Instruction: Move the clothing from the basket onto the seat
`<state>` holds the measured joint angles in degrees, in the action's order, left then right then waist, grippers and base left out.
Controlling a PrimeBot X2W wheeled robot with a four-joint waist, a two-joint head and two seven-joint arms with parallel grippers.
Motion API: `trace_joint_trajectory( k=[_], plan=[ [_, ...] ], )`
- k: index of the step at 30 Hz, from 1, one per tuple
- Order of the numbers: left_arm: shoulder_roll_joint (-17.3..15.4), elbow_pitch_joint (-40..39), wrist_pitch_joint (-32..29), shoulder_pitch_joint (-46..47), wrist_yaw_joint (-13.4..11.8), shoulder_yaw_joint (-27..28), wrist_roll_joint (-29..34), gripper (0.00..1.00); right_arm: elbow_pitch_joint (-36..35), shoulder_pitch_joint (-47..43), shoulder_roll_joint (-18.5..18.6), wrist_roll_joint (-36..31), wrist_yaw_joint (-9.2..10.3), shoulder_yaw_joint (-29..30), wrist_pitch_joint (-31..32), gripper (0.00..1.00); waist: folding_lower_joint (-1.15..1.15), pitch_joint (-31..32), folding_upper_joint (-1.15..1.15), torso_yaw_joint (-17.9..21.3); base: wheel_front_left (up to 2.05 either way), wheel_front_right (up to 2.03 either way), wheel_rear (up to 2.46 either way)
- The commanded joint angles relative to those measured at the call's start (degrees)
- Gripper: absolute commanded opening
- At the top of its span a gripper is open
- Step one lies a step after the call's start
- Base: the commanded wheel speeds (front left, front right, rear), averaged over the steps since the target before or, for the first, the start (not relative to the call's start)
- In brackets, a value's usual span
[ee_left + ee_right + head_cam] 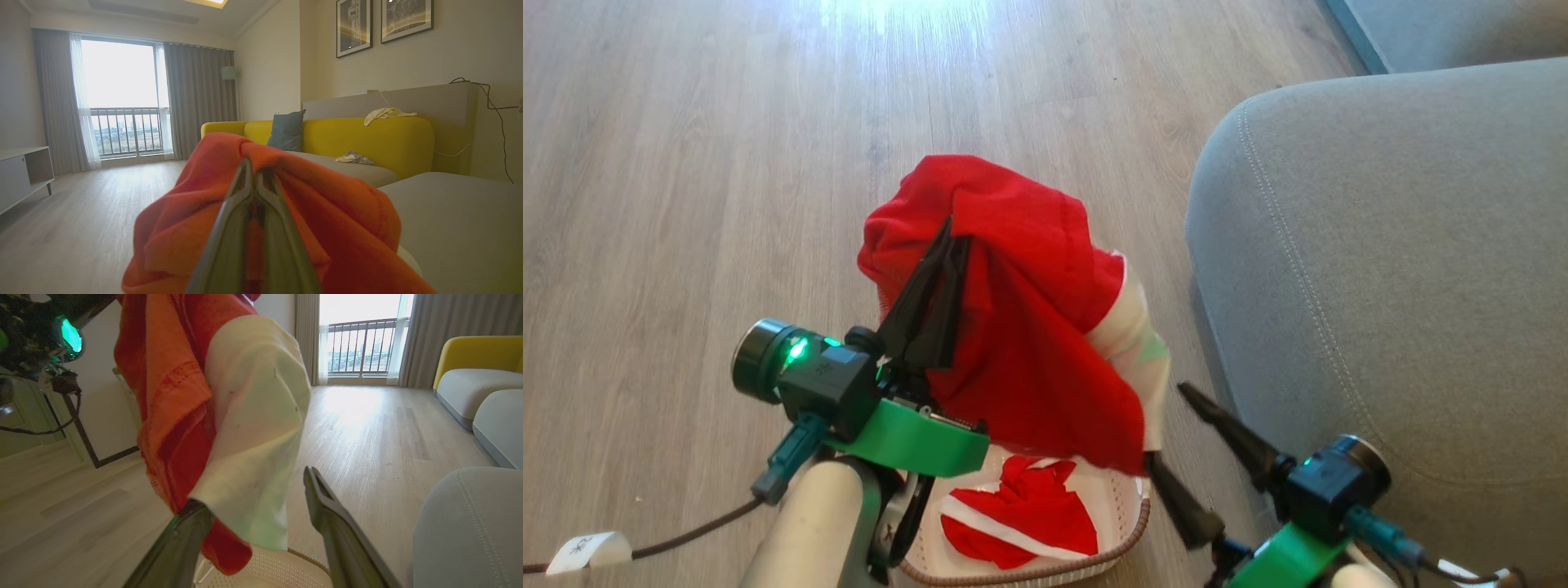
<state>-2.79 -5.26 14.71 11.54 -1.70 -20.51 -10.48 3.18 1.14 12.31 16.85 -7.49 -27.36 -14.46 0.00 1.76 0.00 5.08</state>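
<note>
The left gripper (949, 233), clamped on a garment (1029, 327) hanging above the basket (1131, 523), has the seat (1405, 245) to its right, nearer the open right gripper (1168, 425).

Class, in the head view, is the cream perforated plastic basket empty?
No: one crumpled red fabric garment with white trim lies in the basket.

A soft red garment with a white panel (1021, 327) is held bunched above the cream perforated plastic basket (1127, 498). A second red-and-white garment (1021, 523) is crumpled inside it, and the grey upholstered seat (1405, 261) is set beside it.
</note>
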Motion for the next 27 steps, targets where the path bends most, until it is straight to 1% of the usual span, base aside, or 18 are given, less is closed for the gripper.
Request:
trace_joint_trajectory(
  k=[1,3,4,6,11,14,18,23,27],
  plan=[
    [-0.1,-1.7,0.3,1.9,0.1,2.3,0.6,0.00,-3.2,1.1,2.1,0.9,0.00,-2.9,-0.5,1.00,0.00,0.0,0.00,0.1,0.00,0.00,0.00],
    [-0.1,-1.4,0.3,1.9,0.2,2.8,0.6,0.00,-4.8,1.1,4.0,1.6,0.00,-5.4,-0.5,1.00,0.00,0.0,0.00,0.3,0.00,0.00,0.00],
    [-0.1,-1.1,0.3,1.9,0.3,3.3,0.7,0.00,-5.8,1.0,6.2,2.4,0.00,-8.0,-0.5,1.00,0.00,0.1,0.00,0.5,0.00,0.00,0.00],
    [-0.1,-0.8,0.3,2.0,0.4,3.8,0.9,0.00,-6.3,1.1,8.2,3.0,0.00,-10.1,-0.5,1.00,0.00,0.1,0.00,0.6,0.00,0.00,0.00],
    [-0.1,-0.4,0.3,2.2,0.6,4.9,1.1,0.00,-8.0,1.6,11.2,5.2,0.00,-13.5,-0.5,1.00,0.00,0.0,0.00,0.9,0.00,0.00,0.00],
    [-0.1,-0.4,0.3,2.4,0.8,5.5,1.3,0.00,-8.8,2.1,11.1,5.3,0.00,-13.0,-0.5,1.00,0.00,-0.1,0.00,0.9,0.00,0.00,0.00],
    [-0.1,-0.5,0.3,2.4,1.0,5.4,1.4,0.00,-8.7,2.5,9.6,3.4,0.00,-10.7,-0.5,1.00,0.00,-0.1,0.00,0.7,0.00,0.00,0.00],
    [-0.1,-0.6,0.3,2.1,1.7,3.1,1.8,0.00,-7.8,3.5,8.3,1.7,0.00,-10.0,-0.5,1.00,0.00,0.0,0.00,0.0,0.00,0.00,0.00],
    [-0.1,-0.7,0.3,2.0,1.7,1.4,1.9,0.00,-7.3,4.9,8.0,1.4,0.00,-10.3,-0.5,1.00,0.00,0.0,0.00,-0.3,0.00,0.00,0.00]
  ],
)
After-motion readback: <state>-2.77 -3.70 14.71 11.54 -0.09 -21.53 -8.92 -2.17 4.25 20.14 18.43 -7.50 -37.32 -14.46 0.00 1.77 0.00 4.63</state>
